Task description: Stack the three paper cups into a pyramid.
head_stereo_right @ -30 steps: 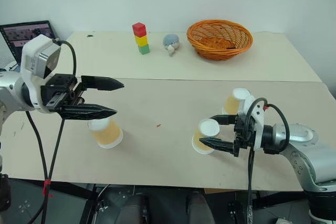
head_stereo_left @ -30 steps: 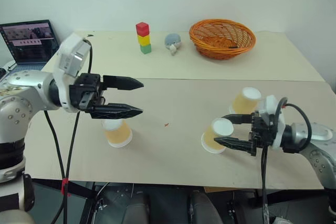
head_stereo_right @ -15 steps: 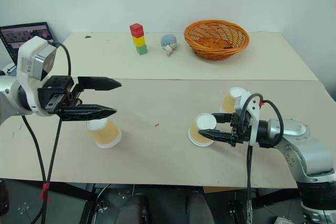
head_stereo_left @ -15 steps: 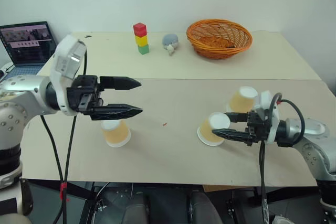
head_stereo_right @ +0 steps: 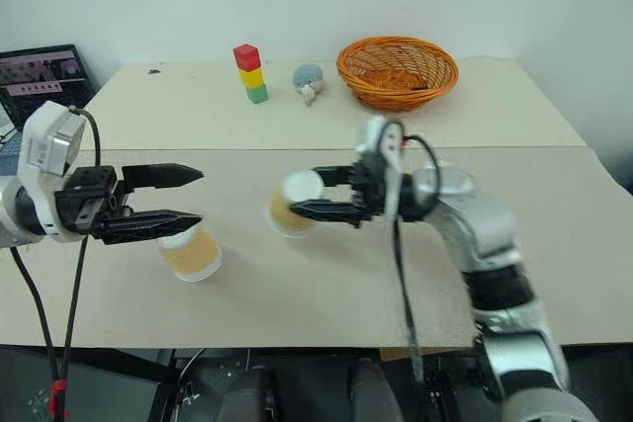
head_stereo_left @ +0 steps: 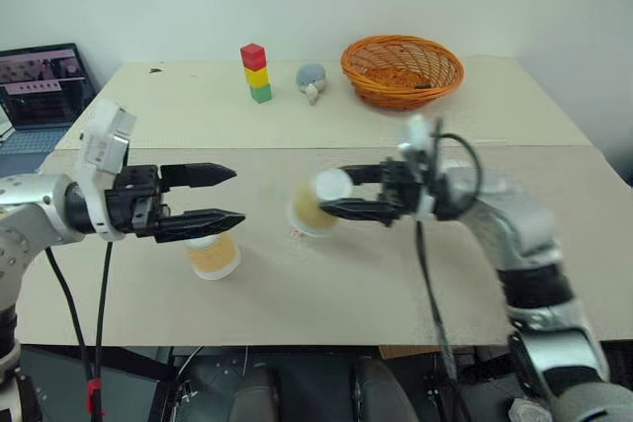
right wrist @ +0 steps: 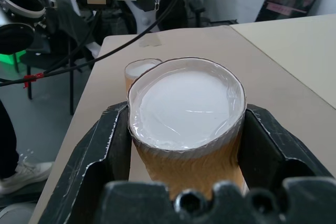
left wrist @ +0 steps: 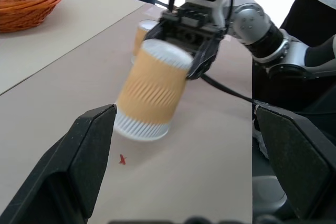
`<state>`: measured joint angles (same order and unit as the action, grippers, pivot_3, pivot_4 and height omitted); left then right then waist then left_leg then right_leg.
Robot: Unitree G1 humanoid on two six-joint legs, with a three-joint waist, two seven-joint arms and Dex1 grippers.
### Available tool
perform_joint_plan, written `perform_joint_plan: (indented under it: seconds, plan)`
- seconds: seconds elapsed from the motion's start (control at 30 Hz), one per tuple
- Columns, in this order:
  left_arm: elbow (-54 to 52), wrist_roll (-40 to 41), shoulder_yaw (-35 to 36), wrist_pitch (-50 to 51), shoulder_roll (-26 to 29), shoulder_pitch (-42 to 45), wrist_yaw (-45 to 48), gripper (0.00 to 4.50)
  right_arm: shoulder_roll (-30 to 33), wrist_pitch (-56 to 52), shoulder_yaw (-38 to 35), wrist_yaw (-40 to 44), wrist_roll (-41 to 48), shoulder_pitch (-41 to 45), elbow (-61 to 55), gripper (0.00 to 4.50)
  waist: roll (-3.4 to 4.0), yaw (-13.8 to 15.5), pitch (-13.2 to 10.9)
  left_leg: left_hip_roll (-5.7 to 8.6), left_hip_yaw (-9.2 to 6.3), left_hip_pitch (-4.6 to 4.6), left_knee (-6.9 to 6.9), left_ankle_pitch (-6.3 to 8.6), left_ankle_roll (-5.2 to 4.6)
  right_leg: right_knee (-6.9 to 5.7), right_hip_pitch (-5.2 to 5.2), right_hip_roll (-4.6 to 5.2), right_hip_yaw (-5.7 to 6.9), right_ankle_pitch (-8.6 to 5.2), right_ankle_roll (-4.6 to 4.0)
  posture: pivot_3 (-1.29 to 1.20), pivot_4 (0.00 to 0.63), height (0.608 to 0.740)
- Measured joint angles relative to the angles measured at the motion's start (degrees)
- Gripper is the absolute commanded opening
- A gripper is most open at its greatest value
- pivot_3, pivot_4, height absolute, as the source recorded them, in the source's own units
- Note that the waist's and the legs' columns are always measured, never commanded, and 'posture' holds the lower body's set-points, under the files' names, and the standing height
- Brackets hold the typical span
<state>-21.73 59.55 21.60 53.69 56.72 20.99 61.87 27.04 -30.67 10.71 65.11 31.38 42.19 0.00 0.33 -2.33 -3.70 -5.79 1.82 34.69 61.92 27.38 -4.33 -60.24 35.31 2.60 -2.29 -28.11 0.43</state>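
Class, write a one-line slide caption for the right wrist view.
Right gripper clamps an upside-down paper cup.

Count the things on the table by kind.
Tan tapered paper cups: 3
Stacked red, yellow and green blocks: 3
Grey round soft toy: 1
Orange wicker basket: 1
Total: 8

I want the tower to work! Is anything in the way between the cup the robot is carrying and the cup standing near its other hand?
Nothing visible. The right gripper holds one tan paper cup with a white base above the beige table. The table between it and the upside-down tan paper cup by the open left gripper holds just a tiny red speck.
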Motion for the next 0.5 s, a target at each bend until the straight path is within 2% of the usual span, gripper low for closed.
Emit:
perform_joint_plan:
  seconds: [0.13,0.23,0.5]
  plan:
    - [-0.5,1.5,2.0,0.1,0.0,-1.3,-1.8,4.50,-1.7,2.7,1.8,3.1,-3.2,1.4,7.4,2.58,0.02,0.1,0.0,0.10,-0.01,0.22,0.09,-0.04,0.08,-0.41,0.16,0.19,-0.02,0.02,0.03,0.00,0.150,0.628]
    - [-1.7,2.7,2.2,0.1,0.0,-1.5,-3.0,4.50,-3.1,5.2,1.9,4.4,-5.0,3.7,11.5,2.58,-0.01,-0.3,0.0,0.63,-0.01,0.38,0.09,-0.04,0.08,-0.95,0.55,0.80,0.04,0.03,0.04,0.00,0.150,0.628]
    - [-2.5,4.7,2.4,0.0,0.0,-1.7,-5.1,4.50,-5.4,8.4,2.0,6.5,-8.2,4.5,17.4,2.58,-0.01,-0.9,0.0,0.98,-0.22,0.59,0.02,-0.05,0.09,-1.03,0.77,1.09,-0.04,0.08,0.13,0.00,0.150,0.628]
